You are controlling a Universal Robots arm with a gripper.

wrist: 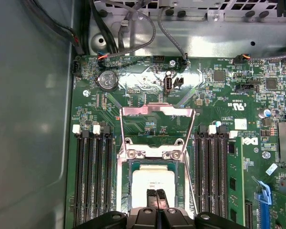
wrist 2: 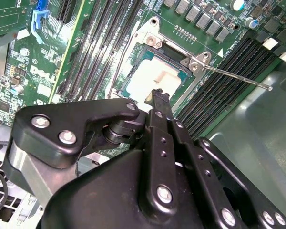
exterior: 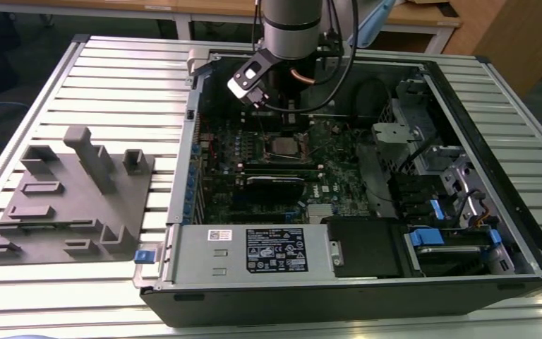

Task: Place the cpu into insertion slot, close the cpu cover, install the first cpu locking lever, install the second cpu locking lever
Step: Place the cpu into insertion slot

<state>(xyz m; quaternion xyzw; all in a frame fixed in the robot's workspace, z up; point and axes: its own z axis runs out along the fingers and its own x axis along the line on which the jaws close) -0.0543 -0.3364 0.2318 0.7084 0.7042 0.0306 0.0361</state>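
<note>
The cpu lies flat in the insertion slot on the green board, its pale top showing in both wrist views. The cpu cover is swung open and stands back from the socket's hinge end. A thin metal locking lever sticks out unlatched beside the socket. My gripper hovers just over the chip's near edge, its two black fingertips pressed together with nothing between them. In the exterior view the gripper hangs above the socket inside the open computer case.
Long black memory slots flank the socket on both sides. Cables run along the case wall beyond the board. The black case surrounds the board, and a grey fixture block sits on the slatted table at the exterior view's left.
</note>
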